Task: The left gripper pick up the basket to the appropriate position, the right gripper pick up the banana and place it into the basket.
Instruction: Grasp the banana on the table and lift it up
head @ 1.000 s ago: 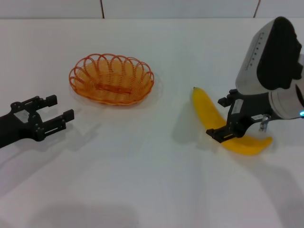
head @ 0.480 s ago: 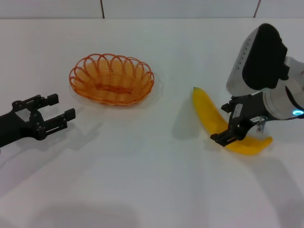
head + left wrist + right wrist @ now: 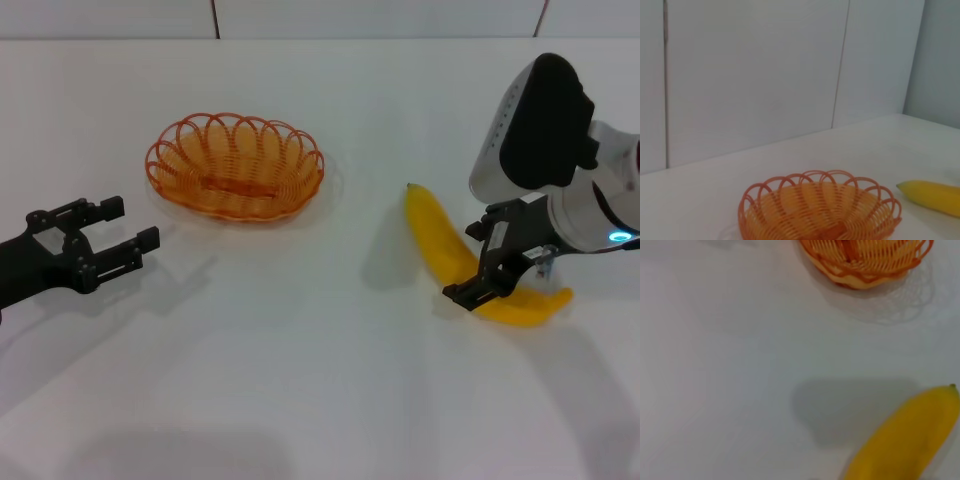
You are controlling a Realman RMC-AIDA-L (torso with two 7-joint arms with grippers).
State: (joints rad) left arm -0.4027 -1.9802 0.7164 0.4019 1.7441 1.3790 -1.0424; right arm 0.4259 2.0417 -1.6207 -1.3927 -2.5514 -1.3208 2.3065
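The right gripper (image 3: 484, 268) straddles the banana (image 3: 447, 253) mid-length, its narrow jaws on either side, so a lift should stay balanced; it does not grip yet. The left gripper (image 3: 125, 238) hovers spread wide, the basket (image 3: 236, 166) ahead of it and apart, untouched. Since a second ago, the right gripper has sunk lower over the fruit; the left has barely stirred.

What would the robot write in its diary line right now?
left pincer: open, apart from basket | right pincer: open around banana | banana: on table, not in basket
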